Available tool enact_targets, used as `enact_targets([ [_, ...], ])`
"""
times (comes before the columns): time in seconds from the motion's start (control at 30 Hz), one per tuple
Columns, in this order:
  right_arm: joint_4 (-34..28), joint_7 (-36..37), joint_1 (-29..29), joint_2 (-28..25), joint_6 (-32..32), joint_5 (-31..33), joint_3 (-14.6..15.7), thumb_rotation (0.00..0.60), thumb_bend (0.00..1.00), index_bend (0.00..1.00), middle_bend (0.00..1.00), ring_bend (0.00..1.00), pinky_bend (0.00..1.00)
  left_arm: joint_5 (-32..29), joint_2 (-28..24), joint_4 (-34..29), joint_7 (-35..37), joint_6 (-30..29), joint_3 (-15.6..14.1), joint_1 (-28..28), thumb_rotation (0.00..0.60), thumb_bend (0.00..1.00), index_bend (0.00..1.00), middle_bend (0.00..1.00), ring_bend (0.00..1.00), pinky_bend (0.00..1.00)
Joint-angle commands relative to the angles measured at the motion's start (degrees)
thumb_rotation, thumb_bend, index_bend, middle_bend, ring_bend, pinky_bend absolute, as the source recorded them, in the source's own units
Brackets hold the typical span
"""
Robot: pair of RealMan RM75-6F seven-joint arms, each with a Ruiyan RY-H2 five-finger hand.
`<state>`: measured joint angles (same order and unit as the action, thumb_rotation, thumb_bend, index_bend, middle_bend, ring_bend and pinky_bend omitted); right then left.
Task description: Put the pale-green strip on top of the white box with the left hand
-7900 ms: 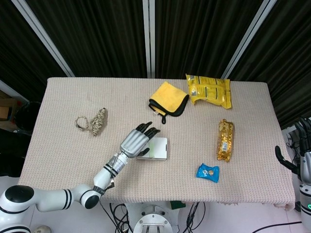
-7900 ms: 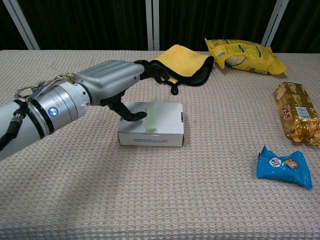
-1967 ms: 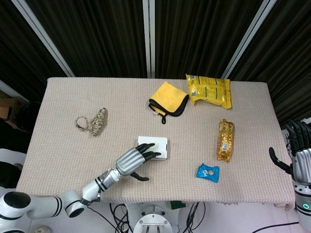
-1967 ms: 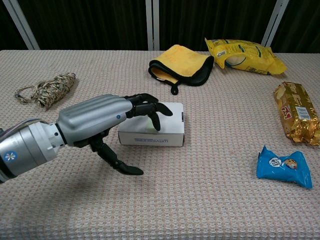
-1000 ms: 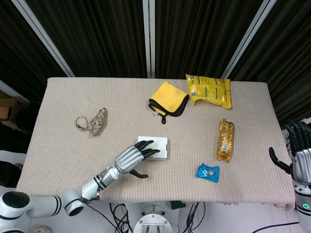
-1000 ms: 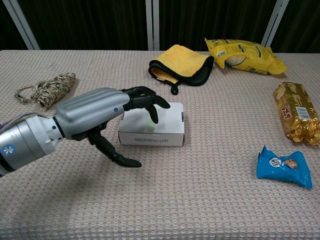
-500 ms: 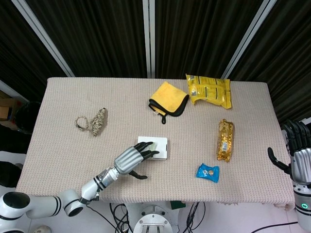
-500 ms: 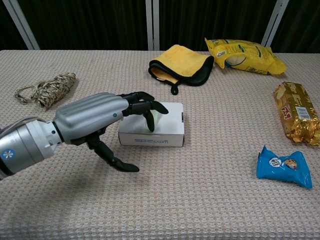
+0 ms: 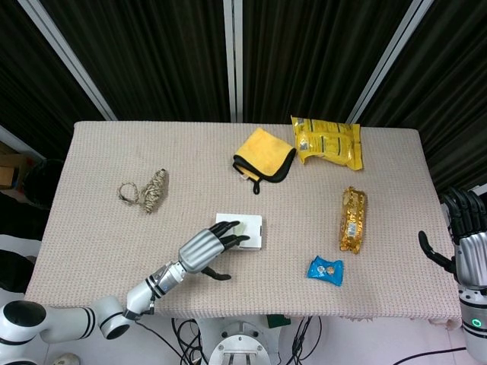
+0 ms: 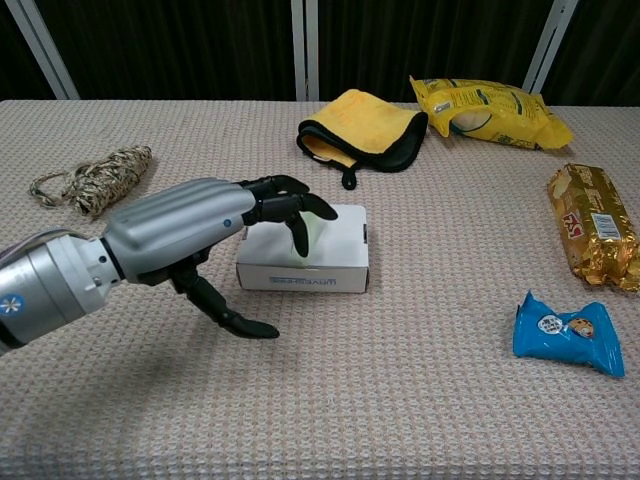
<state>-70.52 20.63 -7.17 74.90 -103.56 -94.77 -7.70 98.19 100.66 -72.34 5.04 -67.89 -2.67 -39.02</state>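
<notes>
The pale-green strip (image 10: pixel 313 236) lies on top of the white box (image 10: pixel 320 255), just under the left hand's (image 10: pixel 190 235) fingertips (image 10: pixel 300 245). The hand holds nothing, fingers spread. Pinching the strip and pulling it away still seem left.

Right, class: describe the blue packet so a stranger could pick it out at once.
Start at the table's near right corner. In front of the long gold pack lies the blue packet, apart from it. It is the only blue thing there, small and crinkled.
</notes>
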Motion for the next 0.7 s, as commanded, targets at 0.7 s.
enact_targets([
  [0.7,0.04,-0.55,-0.07,0.37,0.31,-0.09,0.24,0.600,0.34,0.00,0.00,0.00,0.00,-0.12,-0.41,0.28,0.46,0.56,-0.87,0.62,0.457,0.03,0.15,0.38,0.04,0.16],
])
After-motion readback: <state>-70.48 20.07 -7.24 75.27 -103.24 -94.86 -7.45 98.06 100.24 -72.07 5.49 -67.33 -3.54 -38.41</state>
